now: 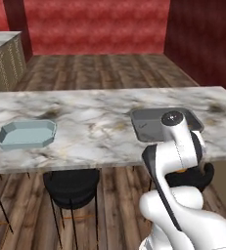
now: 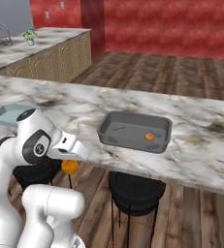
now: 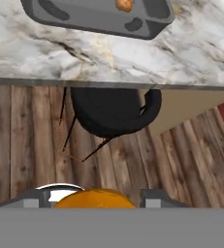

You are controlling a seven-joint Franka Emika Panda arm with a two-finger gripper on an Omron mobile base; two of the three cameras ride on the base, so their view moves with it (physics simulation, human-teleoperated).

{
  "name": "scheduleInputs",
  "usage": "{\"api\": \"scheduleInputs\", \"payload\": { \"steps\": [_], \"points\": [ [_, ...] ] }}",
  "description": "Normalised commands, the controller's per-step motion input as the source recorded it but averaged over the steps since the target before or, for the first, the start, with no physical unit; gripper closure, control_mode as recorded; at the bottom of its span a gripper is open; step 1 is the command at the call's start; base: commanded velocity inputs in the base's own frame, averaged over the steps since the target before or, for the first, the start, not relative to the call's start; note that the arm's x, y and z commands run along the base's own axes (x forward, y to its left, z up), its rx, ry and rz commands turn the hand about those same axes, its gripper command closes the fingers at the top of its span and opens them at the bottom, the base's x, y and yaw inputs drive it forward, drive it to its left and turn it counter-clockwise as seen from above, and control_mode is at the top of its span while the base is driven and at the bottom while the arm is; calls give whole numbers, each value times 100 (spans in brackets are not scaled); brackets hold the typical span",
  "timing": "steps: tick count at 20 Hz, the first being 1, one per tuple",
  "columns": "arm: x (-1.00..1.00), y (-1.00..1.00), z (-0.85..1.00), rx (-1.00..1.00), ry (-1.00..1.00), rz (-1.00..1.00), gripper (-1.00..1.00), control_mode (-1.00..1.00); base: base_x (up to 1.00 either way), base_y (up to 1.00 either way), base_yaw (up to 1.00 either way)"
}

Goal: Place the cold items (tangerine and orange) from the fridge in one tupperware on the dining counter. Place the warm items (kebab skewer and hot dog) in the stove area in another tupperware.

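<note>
Our gripper (image 3: pixel 95 201), jaws part-open around what looks like the orange (image 2: pixel 70 166), hangs below the counter edge; the grey tupperware (image 2: pixel 114 139), holding the tangerine (image 2: pixel 150 137), lies toward twelve o'clock.

Even, flat rendered light, no clear source. Soft dark smudges on the marble surface (image 1: pixel 100 127) beside both tubs, no hard shadows. No glare. All views low-res and slightly soft; red walls blotchy. No edge distortion.
</note>
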Motion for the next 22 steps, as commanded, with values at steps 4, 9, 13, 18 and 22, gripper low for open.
{"api": "scheduleInputs", "payload": {
  "steps": [4, 9, 13, 18, 22],
  "points": [
    [0, 0, 0, 0, 0, 0, 100, 100, 49, -36, 0],
    [0, 0, 0, 0, 0, 0, 100, 100, 27, -2, 0],
    [1, -10, 7, 16, -29, 0, 100, -100, 0, 0, 0],
    [23, -21, 32, 21, -32, -3, 100, -100, 0, 0, 0],
    [29, -2, 59, 4, -23, -3, 100, -100, 0, 0, 0]
  ]
}}
